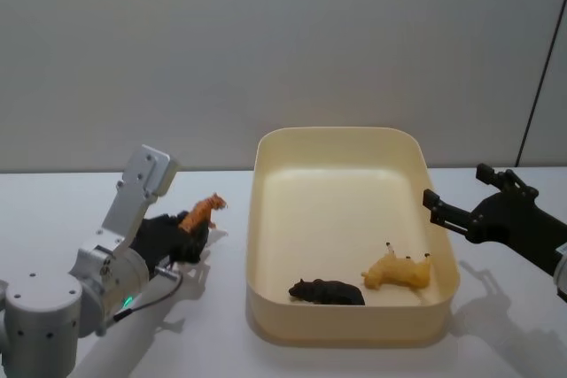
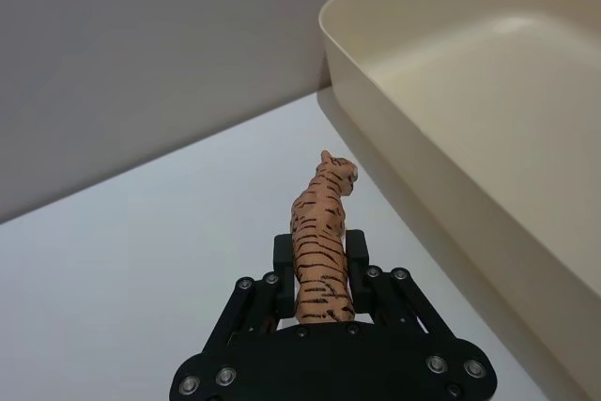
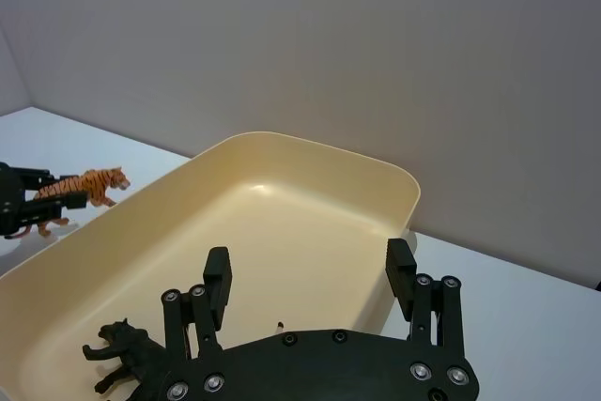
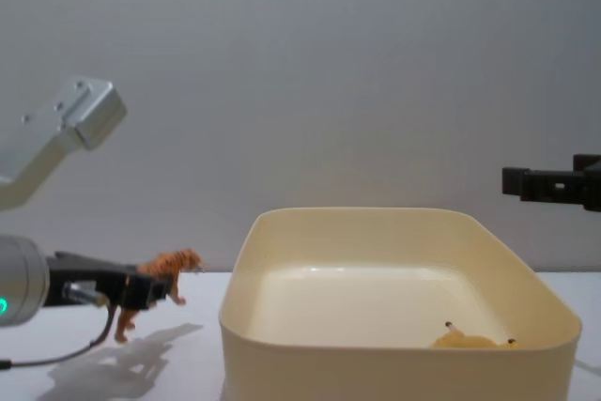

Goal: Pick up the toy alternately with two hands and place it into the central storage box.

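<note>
Plain grey wall, white bench [image 1: 53, 210]; large cream-yellow rectangular plastic tub [image 1: 266, 219] at centre

Left claw [image 2: 319, 260] pinches an orange striped plastic tiger figure [image 2: 319, 232] by its hindquarters, head toward the tub, lifted off the bench just beside the tub's left wall — likely staged for carrying over the rim. Right claw [image 3: 310, 279] hovers spread and empty at the tub's right rim. A black panther figure [image 1: 326, 291] and a yellow horned animal figure [image 1: 399, 272] lie inside

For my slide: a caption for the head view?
Left claw holds tiger beside cream box; right claw open.
</note>
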Robot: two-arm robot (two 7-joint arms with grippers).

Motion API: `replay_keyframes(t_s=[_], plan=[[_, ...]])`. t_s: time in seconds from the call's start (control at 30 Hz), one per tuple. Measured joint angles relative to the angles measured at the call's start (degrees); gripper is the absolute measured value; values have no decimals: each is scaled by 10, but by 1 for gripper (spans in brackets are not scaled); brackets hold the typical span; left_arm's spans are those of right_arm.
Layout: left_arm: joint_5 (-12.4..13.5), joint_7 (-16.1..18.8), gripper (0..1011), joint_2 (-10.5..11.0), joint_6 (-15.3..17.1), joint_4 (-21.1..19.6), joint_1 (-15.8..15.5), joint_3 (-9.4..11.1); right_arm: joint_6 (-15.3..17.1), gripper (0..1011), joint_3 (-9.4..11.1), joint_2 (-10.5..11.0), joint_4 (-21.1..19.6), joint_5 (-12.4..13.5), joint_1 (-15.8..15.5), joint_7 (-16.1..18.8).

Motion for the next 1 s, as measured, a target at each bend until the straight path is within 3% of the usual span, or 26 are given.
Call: replay_keyframes(t_s=[0.2, 0.47, 1.0], plan=[[7, 35, 292, -3, -18, -17, -2, -5, 0, 1001, 0, 0, 0, 0, 0, 0], [9, 45, 292, -6, -40, -34, -11, -11, 0, 1001, 0, 0, 0, 0, 0, 0], [-9, -28, 292, -18, -69, -46, -36, -15, 0, 1001, 0, 0, 0, 0, 0, 0]])
